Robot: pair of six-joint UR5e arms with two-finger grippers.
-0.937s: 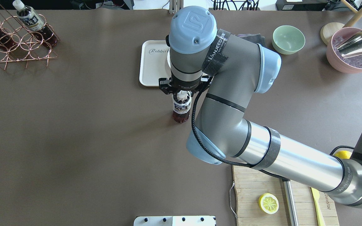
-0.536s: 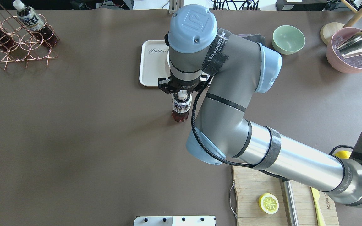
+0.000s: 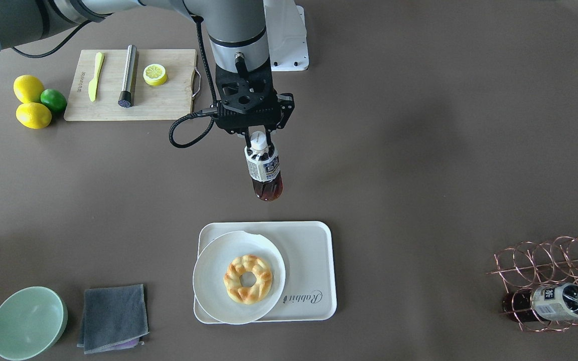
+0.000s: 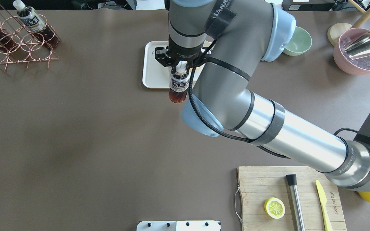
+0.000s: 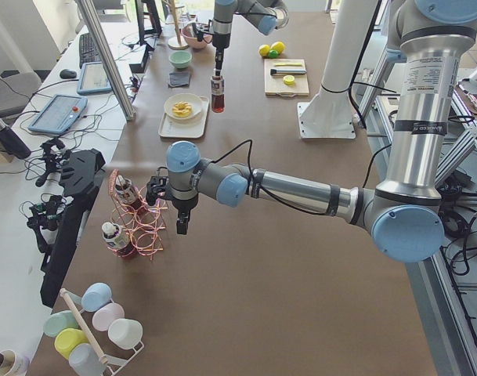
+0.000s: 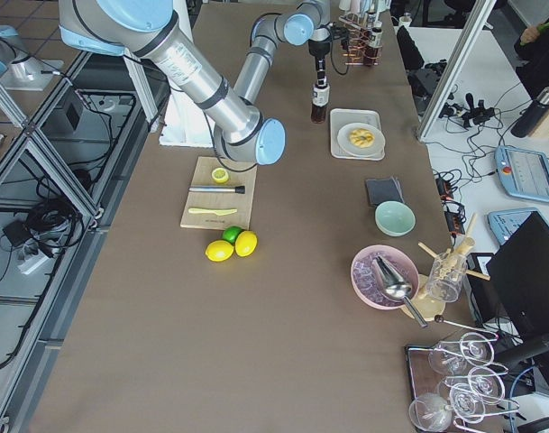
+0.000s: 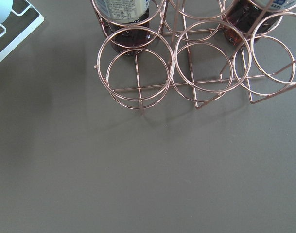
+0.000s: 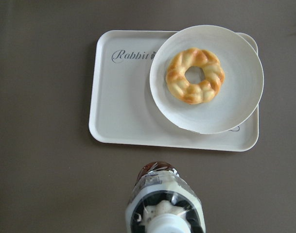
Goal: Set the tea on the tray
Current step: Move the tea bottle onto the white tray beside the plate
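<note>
My right gripper [image 3: 259, 136] is shut on the white cap and neck of the tea [image 3: 264, 173], a small bottle of dark reddish-brown drink that hangs upright above the table. In the right wrist view the tea [image 8: 165, 204] is just short of the near edge of the cream tray [image 8: 123, 97] with its "Rabbit" lettering. The tray [image 3: 314, 250] carries a round white plate [image 3: 213, 271] with a doughnut [image 3: 248, 278] on one half; the other half is bare. My left gripper [image 5: 180, 223] hovers beside the copper rack [image 5: 140, 223]; I cannot tell whether it is open or shut.
The copper wire rack [image 4: 18, 41] at the far left holds two more bottles. A wooden cutting board [image 3: 133, 100] bears a lemon half, a steel muddler and a yellow knife. A green bowl [image 3: 28, 323] and grey cloth [image 3: 113, 316] lie beyond the tray.
My right arm has carried the tea away from the robot toward the tray, and it hangs higher than before. The gripper has newly closed on the bottle.
</note>
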